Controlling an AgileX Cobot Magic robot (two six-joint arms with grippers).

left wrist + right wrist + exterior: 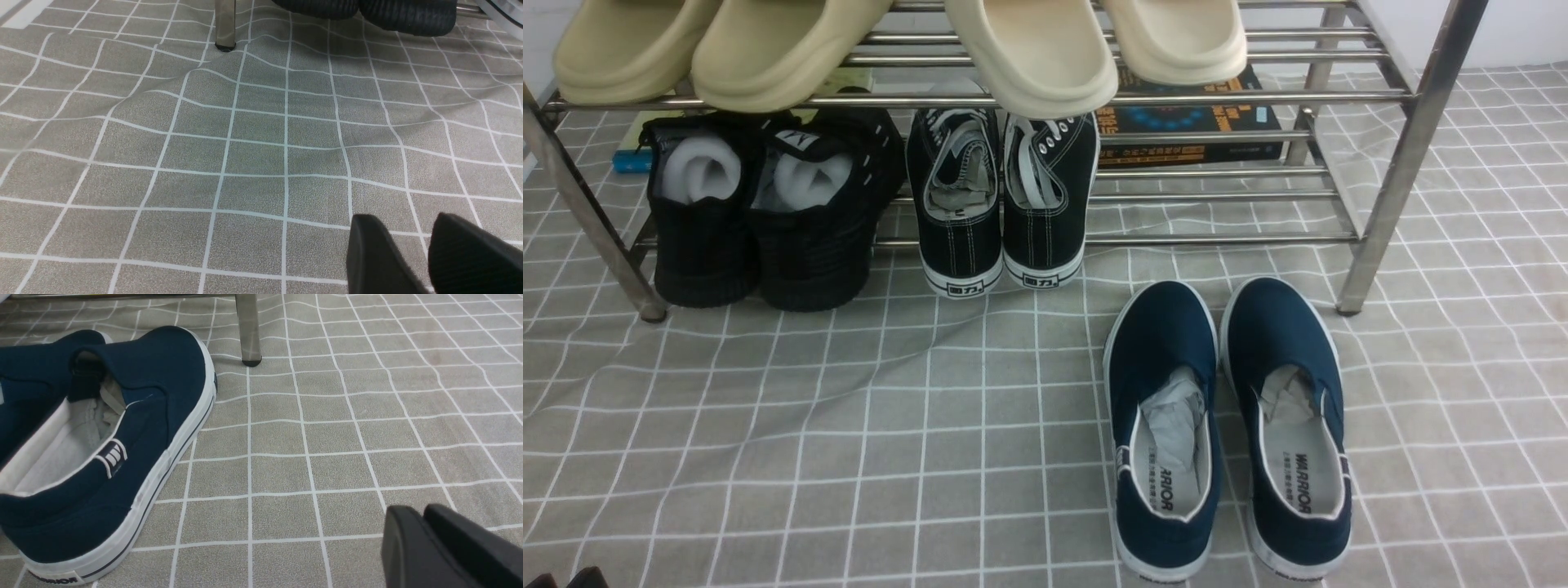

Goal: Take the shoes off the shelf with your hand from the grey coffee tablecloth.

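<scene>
Now the pair of navy blue canvas slip-on shoes (1229, 429), paper stuffing inside, is lying on the grey grid-lined tablecloth (849, 441) before the silver tube shelf (1413, 155), beside the right gripper (425, 539), whose black jaws are nearly touching, gripping nothing, while the left gripper (429, 253) is hovering parted over bare cloth.

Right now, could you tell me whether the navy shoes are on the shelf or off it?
Off: the navy shoes stand upright on the grey tablecloth, in front of the shelf.
</scene>
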